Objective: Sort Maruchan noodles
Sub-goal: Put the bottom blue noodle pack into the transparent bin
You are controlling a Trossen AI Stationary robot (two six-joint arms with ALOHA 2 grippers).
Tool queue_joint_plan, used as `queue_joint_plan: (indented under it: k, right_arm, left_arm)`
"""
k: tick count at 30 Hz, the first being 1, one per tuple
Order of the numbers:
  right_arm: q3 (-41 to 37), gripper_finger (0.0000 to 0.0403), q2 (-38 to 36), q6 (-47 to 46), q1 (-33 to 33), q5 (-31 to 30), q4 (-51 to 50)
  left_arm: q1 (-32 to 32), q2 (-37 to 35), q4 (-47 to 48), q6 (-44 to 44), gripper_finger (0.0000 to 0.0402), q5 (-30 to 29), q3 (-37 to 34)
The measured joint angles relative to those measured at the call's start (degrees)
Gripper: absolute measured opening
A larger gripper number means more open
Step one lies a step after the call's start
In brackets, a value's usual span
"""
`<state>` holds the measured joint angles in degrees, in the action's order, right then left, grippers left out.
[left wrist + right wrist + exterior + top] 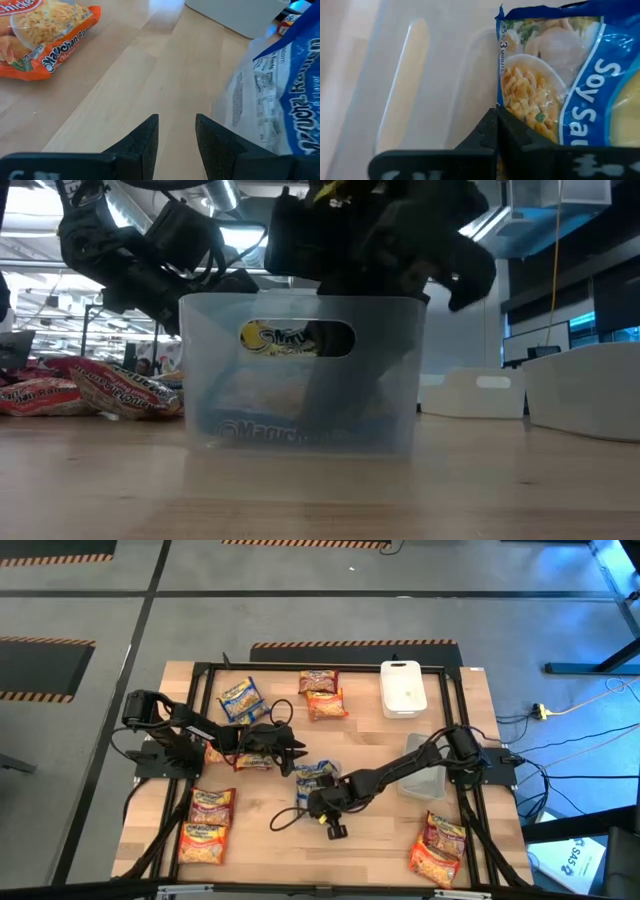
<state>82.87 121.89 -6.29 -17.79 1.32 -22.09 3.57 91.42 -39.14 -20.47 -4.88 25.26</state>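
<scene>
Right gripper [318, 802] over the clear plastic bin [300, 370] at table centre, fingers [492, 131] pressed together on the edge of a blue soy-sauce noodle packet [560, 85]; packet partly inside the bin, a second blue packet [275, 338] visible through the bin's handle slot.

Left gripper [296, 749] just left of and beyond the bin, fingers [145, 142] a narrow gap apart with nothing between them; bare wooden table [390, 840] under them, a blue packet's printed back [280, 95] just beside them.

Other Maruchan noodles on the table:
- blue-and-yellow packet [241, 699], far left of centre;
- dark red packet [318, 682] with an orange chicken packet [327, 705] touching it on the near side, far centre;
- packets under the left arm [250, 759], colours partly hidden;
- dark red packet and orange packet [206, 825], near left, the orange one nearer;
- dark red packet [445, 834] and orange packet [432, 862], near right.

White rectangular bin [403, 687], far right. Second clear container [425, 778], right of centre, beneath the right arm.
</scene>
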Motion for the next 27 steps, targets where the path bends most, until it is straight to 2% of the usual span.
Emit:
queue_joint_plan:
  k: [9,15,23,25,27]
  right_arm:
    - [1.36,0.0001,-0.39,2.04,-0.11,-15.66,-1.07]
    - [1.38,0.0001,-0.42,3.51,-0.07,-20.06,-1.49]
    - [1.38,0.0001,-0.44,6.33,-1.81,-31.95,-1.96]
    - [1.4,0.0001,-0.44,5.99,-1.98,-32.2,-2.52]
    - [1.35,0.0001,-0.44,5.92,-1.82,-28.62,-2.88]
  left_arm:
    - [0.07,-0.07,-0.37,0.05,0.0124,0.79,0.0]
    - [0.17,-0.07,-0.52,0.08,0.0124,2.26,0.0]
    - [0.2,-0.09,-0.52,0.07,0.0124,3.99,0.0]
    - [0.2,-0.09,-0.52,0.04,0.0124,3.99,0.0]
    - [0.2,-0.09,-0.49,0.04,0.0124,3.99,0.0]
